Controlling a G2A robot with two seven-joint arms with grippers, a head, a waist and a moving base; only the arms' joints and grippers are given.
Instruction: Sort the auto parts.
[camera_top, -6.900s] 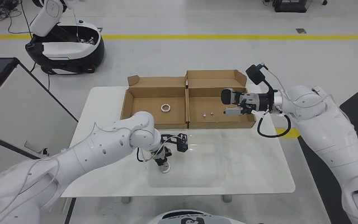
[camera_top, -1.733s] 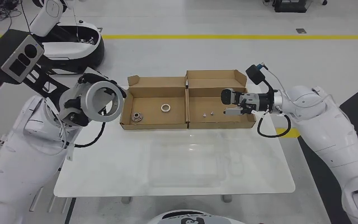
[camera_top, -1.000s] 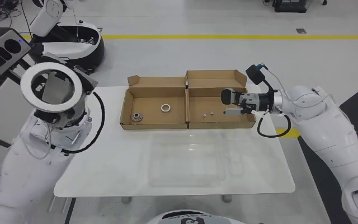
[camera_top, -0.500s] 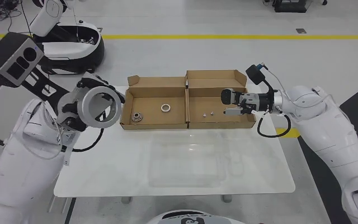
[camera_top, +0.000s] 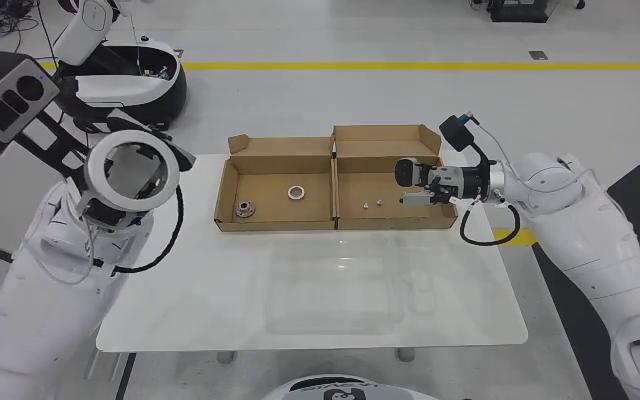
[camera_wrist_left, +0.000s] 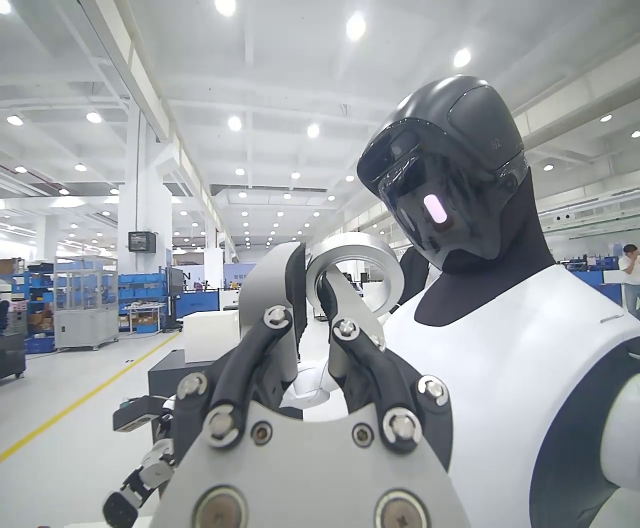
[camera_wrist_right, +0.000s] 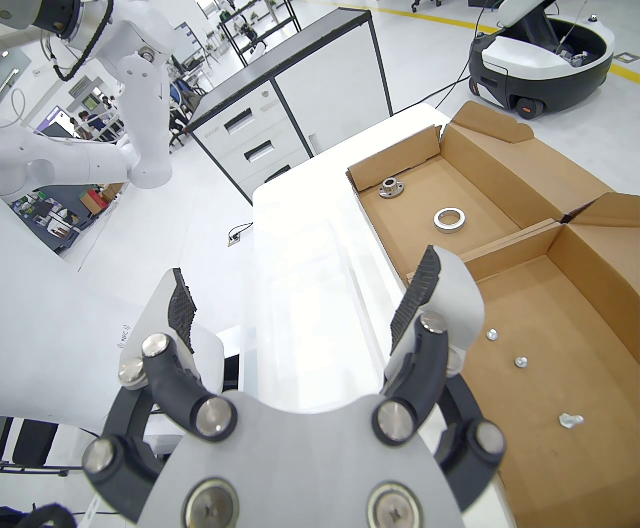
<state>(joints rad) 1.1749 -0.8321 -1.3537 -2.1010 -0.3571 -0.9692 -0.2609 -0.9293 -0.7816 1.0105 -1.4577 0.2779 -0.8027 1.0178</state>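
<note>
Up above the left edge of the bench (camera_top: 200, 300), the left hand (camera_wrist_left: 312, 287) is gripping a metal ring (camera_wrist_left: 350, 245), its fingers (camera_wrist_left: 274, 300) pinching the rim from inside and outside. Off to the right, the right hand (camera_wrist_right: 305, 300) is hovering wide open and empty over the right cardboard box (camera_top: 385, 135), where small screws (camera_wrist_right: 521, 361) are lying. Beside it along the far edge, the left box (camera_top: 270, 200) is holding a second ring (camera_top: 296, 192) and a flanged hub (camera_top: 244, 209).
</note>
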